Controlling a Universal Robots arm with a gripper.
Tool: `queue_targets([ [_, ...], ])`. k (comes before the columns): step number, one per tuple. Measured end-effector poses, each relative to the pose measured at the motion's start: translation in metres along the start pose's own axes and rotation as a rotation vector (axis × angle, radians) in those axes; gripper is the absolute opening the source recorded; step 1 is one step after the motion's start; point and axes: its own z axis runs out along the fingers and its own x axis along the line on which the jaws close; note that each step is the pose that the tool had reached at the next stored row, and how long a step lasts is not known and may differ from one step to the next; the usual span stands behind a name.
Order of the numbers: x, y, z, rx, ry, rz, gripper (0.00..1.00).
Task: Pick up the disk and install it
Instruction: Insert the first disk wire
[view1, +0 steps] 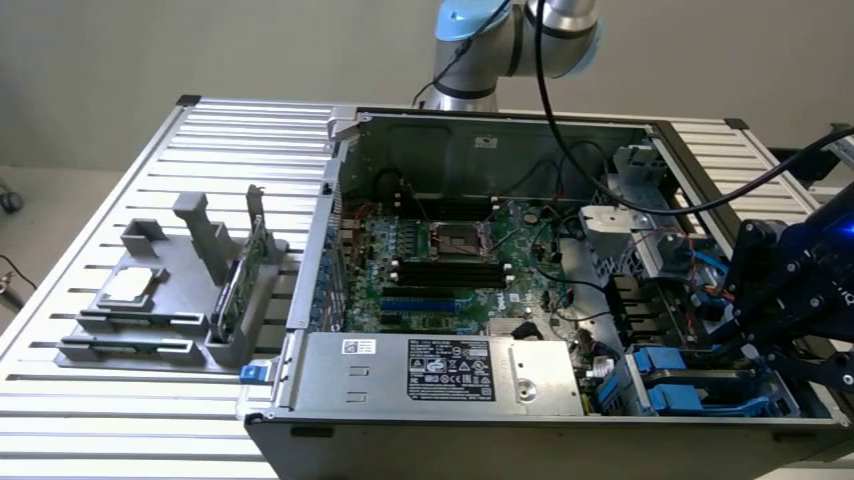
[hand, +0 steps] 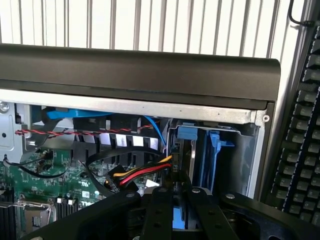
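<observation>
We're at install: gripper (hand: 172, 210) nearly clenched, apparently holding nothing, at the drive bay (hand: 235, 165) just ahead; seating needs straight push.

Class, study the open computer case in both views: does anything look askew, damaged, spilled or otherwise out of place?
Nothing stands out. The computer case lies open on the slatted table, its cables loose but unbroken, blue drive carriers sit straight in their bay, and nothing is spilled.
</observation>
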Motion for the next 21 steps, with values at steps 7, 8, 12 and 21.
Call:
queue_targets([
  [7, -0.0001, 0.0002, 0.0009, 0.0003, -0.0033, -0.001, 0.17],
  [8, -0.0001, 0.0002, 0.0011, 0.0003, -0.0037, -0.001, 0.17],
  [12, -0.0002, 0.0003, 0.0025, 0.0006, -0.0072, -0.001, 0.17],
  [21, 0.0014, 0.0005, 0.0026, 0.0001, -0.0070, 0.003, 0.17],
])
